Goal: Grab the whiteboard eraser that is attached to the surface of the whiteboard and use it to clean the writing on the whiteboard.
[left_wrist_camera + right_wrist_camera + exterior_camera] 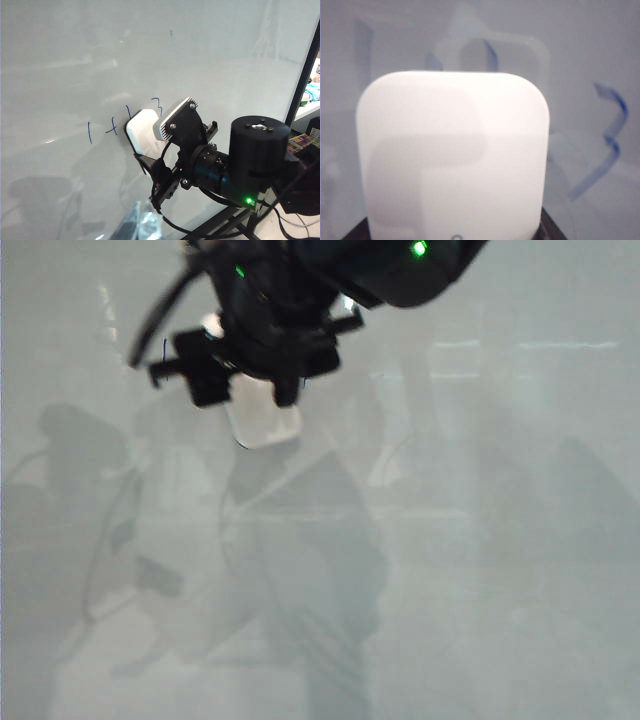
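The white, rounded whiteboard eraser (266, 425) (142, 129) (452, 160) is held just off the whiteboard (500, 540) (75, 60). My right gripper (247, 392) (455, 236) is shut on it, a black finger on each side. The eraser sits over the blue writing (112, 129): a one and a plus show on one side of it, the top of a second one and a three (157, 104) at its edge. The right wrist view shows the three (611, 140) beside the eraser. My left gripper (144, 225) hangs back from the board as a blurred shape.
The whiteboard's black frame edge (301, 85) runs down one side in the left wrist view, with a cluttered table (311, 95) beyond it. Black stand struts (227, 220) and the right arm's cables sit beneath the right arm.
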`<state>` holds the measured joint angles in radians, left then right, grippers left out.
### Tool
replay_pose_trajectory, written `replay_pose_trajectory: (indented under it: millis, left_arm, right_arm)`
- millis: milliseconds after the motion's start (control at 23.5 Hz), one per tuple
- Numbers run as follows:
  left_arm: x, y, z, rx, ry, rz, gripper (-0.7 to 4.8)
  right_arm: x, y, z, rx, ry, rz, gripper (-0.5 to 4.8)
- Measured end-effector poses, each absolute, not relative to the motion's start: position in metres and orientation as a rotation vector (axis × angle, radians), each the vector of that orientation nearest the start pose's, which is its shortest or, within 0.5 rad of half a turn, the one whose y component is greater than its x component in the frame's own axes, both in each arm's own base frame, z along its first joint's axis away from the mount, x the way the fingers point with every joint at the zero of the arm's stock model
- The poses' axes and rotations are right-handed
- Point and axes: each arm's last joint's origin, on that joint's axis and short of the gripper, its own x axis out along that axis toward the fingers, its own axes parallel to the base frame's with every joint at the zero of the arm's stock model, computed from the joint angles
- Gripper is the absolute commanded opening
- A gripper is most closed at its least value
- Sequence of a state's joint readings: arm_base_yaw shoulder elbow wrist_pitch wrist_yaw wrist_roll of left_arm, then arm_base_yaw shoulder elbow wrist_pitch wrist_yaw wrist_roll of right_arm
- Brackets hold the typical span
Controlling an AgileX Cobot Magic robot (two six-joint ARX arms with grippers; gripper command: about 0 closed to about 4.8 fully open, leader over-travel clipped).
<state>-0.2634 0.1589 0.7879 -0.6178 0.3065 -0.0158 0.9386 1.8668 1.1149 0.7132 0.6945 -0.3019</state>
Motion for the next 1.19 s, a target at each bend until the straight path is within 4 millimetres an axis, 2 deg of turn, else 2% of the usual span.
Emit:
replay_pose_trajectory:
  millis: [128, 597, 852, 1065, 1193]
  left_arm:
    - [0.015, -0.013, 0.339, -0.015, -0.008, -0.567, -0.05]
    - [0.015, -0.012, 0.339, -0.015, -0.004, -0.539, -0.05]
    - [0.015, -0.012, 0.339, -0.016, -0.003, -0.540, -0.05]
    - [0.015, -0.012, 0.339, -0.016, -0.004, -0.539, -0.05]
    - [0.015, -0.012, 0.339, -0.016, -0.002, -0.537, -0.05]
  right_arm:
    - [0.256, 0.316, 0.238, -0.313, -0.044, 0.233, 1.49]
    - [0.258, 0.318, 0.245, -0.267, -0.110, 0.265, 1.49]
    - [0.269, 0.332, 0.247, -0.254, -0.132, 0.303, 1.48]
    - [0.269, 0.343, 0.251, -0.237, -0.150, 0.315, 1.48]
    - [0.264, 0.352, 0.245, -0.248, -0.141, 0.340, 1.48]
